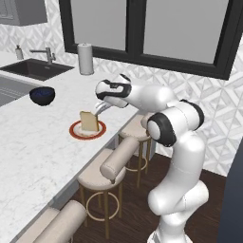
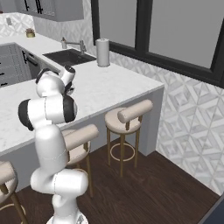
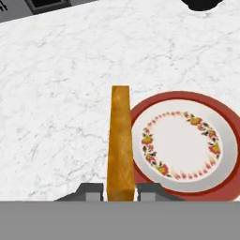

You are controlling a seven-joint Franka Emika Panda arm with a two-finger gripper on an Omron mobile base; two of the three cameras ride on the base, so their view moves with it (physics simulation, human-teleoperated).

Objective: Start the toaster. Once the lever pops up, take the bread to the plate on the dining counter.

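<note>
My gripper point(image 1: 96, 112) is shut on the bread point(image 1: 89, 121), a tan toast slice held upright on edge. It hangs just beside the plate point(image 1: 72, 130), a small round plate with a red rim, near the edge of the white marble dining counter point(image 1: 33, 142). In the hand view the bread point(image 3: 120, 140) runs edge-on between my fingertips, with the gripper point(image 3: 120, 191) at its near end. The plate point(image 3: 224, 115), with a flower ring on its pale centre, lies just to the slice's right. I cannot tell whether the slice touches the plate. The toaster and its lever are out of view.
A dark blue bowl point(image 1: 42, 95) sits on the counter beyond the plate. Farther back are a paper towel roll point(image 1: 86, 59), a sink point(image 1: 35, 69) and a faucet point(image 1: 48, 54). Padded stools point(image 1: 105, 173) line the counter's edge below my arm.
</note>
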